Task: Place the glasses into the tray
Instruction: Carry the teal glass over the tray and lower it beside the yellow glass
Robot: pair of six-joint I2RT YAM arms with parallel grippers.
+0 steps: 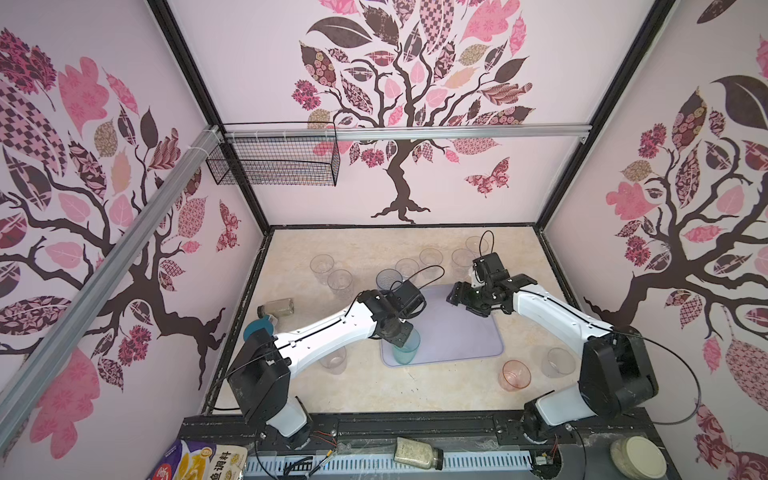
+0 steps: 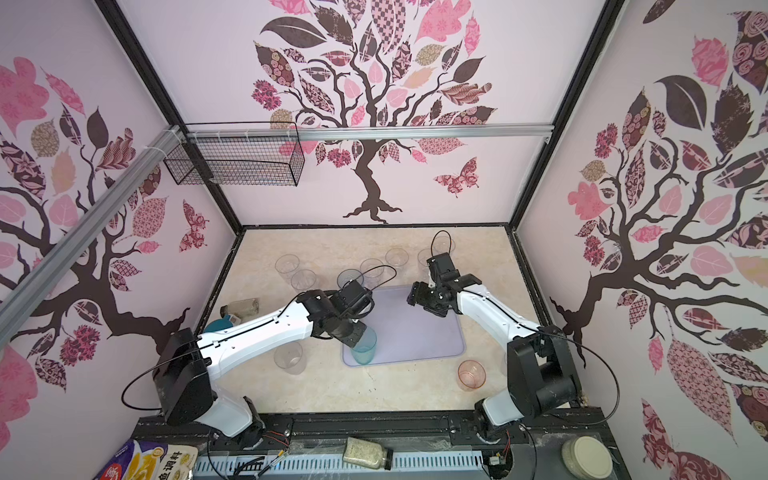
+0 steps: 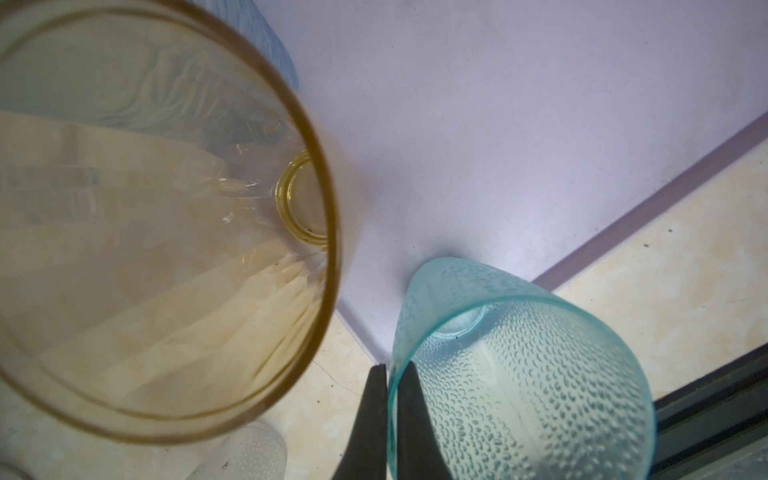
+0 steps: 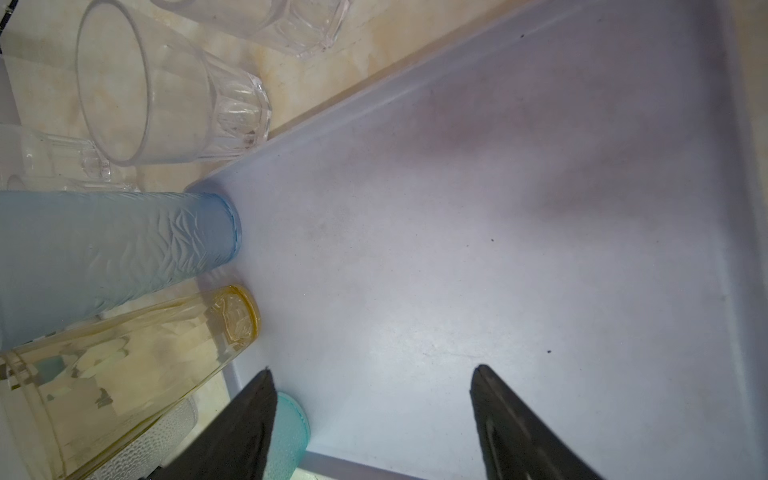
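Left wrist view: our left gripper [image 3: 388, 368] pinches the teal glass [image 3: 519, 374] by its rim, base at the tray [image 3: 498, 124] corner. We judge release is next: open, lift straight. Our right gripper [image 4: 372, 367] hangs wide and empty above the tray.

The pale lavender tray [image 1: 457, 332] lies flat mid-table with three tall tinted glasses upright along its left edge: blue-grey glass [image 1: 388, 279] far, amber glass [image 4: 124, 365] middle, dimpled teal glass [image 1: 406, 351] near. Short clear glasses [image 1: 431, 257] stand on the table beyond its far edge. A pink glass [image 1: 514, 374] stands near right and one clear glass [image 1: 333, 357] near left, both outside it.
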